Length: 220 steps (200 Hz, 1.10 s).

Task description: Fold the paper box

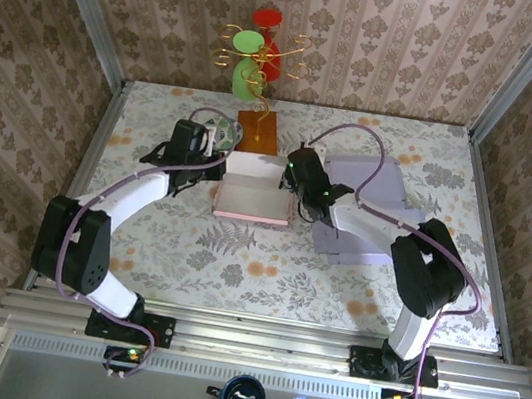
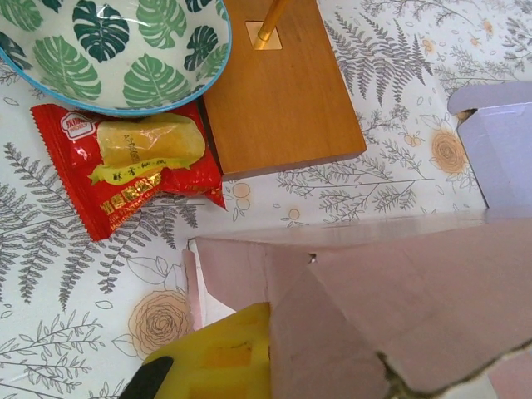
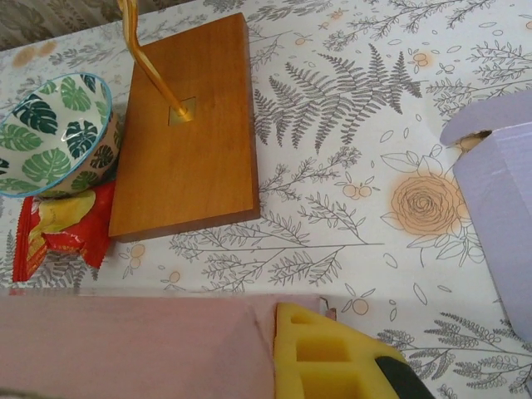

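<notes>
left gripper (image 1: 214,159) and right gripper (image 1: 295,180) are each pinched shut on an end of the raised back panel of the pink paper box (image 1: 252,200), which sits between the 2; uneven pulling could tear a thin wall or let it slip

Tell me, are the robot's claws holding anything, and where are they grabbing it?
Both claws are shut on the pink paper box: the left claw pinches the left end of its raised back panel, the right claw the right end.
</notes>
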Tool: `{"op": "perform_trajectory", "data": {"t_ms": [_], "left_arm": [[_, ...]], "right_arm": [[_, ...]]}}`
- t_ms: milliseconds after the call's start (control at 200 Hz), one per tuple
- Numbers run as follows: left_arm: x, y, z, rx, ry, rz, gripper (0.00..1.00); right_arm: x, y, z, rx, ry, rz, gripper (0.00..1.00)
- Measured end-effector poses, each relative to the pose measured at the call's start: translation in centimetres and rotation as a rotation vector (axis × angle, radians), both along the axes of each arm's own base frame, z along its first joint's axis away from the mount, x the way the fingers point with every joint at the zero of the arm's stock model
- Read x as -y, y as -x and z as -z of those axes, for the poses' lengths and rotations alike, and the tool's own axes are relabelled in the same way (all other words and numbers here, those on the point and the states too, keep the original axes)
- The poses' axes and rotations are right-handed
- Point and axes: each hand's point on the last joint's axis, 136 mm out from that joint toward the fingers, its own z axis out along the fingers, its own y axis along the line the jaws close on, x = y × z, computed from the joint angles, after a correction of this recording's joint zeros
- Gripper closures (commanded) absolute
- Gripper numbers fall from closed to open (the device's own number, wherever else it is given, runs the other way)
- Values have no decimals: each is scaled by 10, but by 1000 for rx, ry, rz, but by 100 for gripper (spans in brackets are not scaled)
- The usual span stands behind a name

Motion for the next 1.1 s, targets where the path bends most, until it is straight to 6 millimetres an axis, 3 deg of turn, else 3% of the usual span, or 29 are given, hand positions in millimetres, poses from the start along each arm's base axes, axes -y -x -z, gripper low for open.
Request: {"op": "perform_trajectory", "data": {"t_ms": [320, 650, 795, 950, 1100], "left_arm": [[-6, 24, 8, 89, 43, 12, 100], [-8, 44, 18, 178, 63, 16, 100], [-9, 49, 20, 191, 57, 11, 100], [-4, 53, 19, 197, 48, 21, 100], [-2, 56, 20, 199, 26, 28, 100]], "right_arm": [[-5, 27, 1, 138, 38, -34, 100], [-7, 48, 5, 204, 104, -59, 89], [-8, 56, 5, 189, 125, -77, 75], [-16, 67, -2, 136, 102, -125, 36], [-24, 81, -19, 67, 1, -159, 15]]}}
